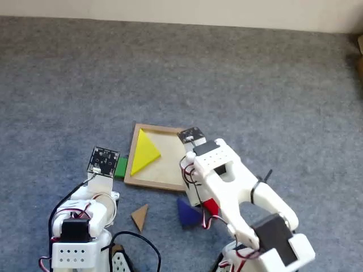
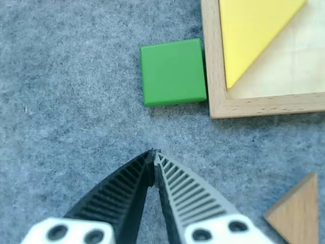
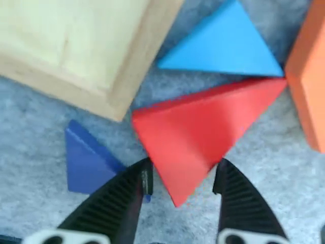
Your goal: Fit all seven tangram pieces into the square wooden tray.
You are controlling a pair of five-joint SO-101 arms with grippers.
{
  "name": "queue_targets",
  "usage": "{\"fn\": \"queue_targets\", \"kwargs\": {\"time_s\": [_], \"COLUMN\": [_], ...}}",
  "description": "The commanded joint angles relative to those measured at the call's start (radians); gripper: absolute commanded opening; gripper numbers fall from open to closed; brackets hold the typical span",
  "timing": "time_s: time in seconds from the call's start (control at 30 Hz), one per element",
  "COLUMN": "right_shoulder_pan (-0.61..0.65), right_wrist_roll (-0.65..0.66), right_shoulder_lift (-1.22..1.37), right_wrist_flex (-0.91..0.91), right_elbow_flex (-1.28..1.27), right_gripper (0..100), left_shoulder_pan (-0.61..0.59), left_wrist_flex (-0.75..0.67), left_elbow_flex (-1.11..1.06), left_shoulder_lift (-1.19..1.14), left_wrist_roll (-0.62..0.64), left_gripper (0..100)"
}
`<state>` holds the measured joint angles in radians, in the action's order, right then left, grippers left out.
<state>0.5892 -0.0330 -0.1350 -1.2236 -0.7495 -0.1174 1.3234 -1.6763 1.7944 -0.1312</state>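
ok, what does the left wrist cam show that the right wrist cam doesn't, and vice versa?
Left wrist only: a green square on the carpet beside the tray's outer rim, a yellow triangle lying inside the tray, a wooden triangle, and the left fingers, shut with nothing between them.
Right wrist only: a red triangle, a light blue triangle, a dark blue piece, an orange piece, and the right fingers, closed either side of the red triangle's corner.
Both: a corner of the wooden tray and the grey carpet.
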Motion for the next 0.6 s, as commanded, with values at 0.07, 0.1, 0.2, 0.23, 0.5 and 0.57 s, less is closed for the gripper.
{"fn": "queue_targets", "kwargs": {"time_s": [0.07,0.1,0.2,0.23,0.5,0.57], "right_shoulder_pan": [-0.012,-0.013,-0.070,-0.104,-0.288,-0.308], "right_wrist_roll": [0.014,0.014,0.014,0.014,0.201,0.201], "right_shoulder_lift": [-0.168,-0.179,-0.194,-0.193,-0.193,-0.200], "right_wrist_flex": [-0.013,-0.002,0.025,0.030,0.030,0.028], "right_elbow_flex": [-0.056,-0.071,-0.094,-0.093,-0.093,-0.093], "right_gripper": [18.0,18.0,18.0,18.0,18.4,18.4], "left_shoulder_pan": [-0.013,-0.013,-0.013,-0.013,-0.013,-0.013], "left_wrist_flex": [0.005,0.005,0.005,0.005,0.005,0.005], "left_elbow_flex": [-0.021,-0.021,-0.021,-0.021,-0.021,-0.021], "left_shoulder_lift": [0.036,0.036,0.036,0.036,0.036,0.036], "left_wrist_roll": [-0.003,-0.003,-0.003,-0.003,-0.003,-0.003], "left_gripper": [1,1,1,1,1,1]}}
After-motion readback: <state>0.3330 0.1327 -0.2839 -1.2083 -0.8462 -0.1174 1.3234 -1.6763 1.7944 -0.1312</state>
